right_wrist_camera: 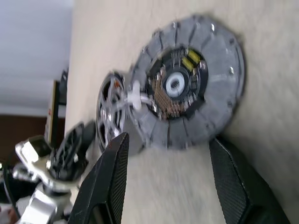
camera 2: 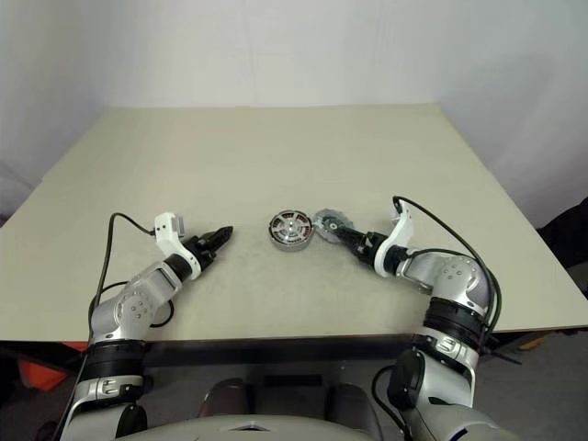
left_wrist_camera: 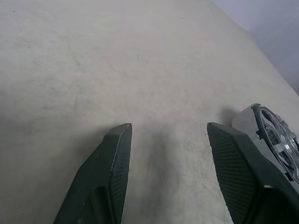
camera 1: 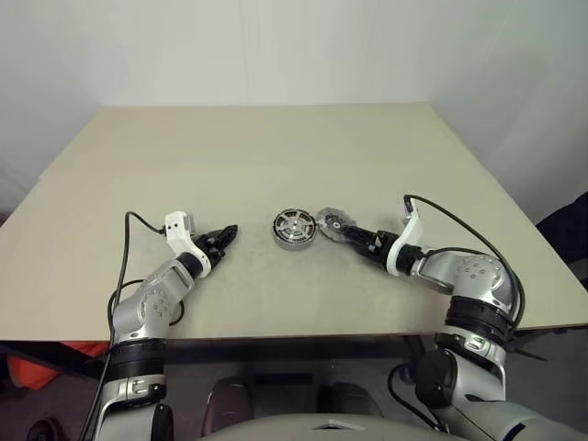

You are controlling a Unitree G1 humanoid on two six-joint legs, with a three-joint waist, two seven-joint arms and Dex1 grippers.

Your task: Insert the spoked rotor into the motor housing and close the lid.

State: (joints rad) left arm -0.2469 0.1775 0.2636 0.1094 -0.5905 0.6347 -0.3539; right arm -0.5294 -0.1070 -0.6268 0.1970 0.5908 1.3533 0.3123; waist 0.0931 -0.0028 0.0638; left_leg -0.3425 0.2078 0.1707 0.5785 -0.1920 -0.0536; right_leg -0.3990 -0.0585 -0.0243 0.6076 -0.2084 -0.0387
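The motor housing (camera 1: 281,241) stands on the table's middle, and the shiny spoked rotor (camera 1: 294,228) sits inside it. The lid (camera 1: 333,220), a dull grey disc with a small circuit board at its centre, is right beside the housing on its right and looks tilted toward it. My right gripper (camera 1: 349,231) is open, low over the table. Its fingertips sit at the lid's near edge without closing on it. Further left, my left gripper (camera 1: 225,234) is open and empty, a short gap from the housing (left_wrist_camera: 243,123).
The beige table (camera 1: 276,147) stretches bare behind the parts to a pale wall. Its front edge runs just below both arms. Black cables trail from each wrist.
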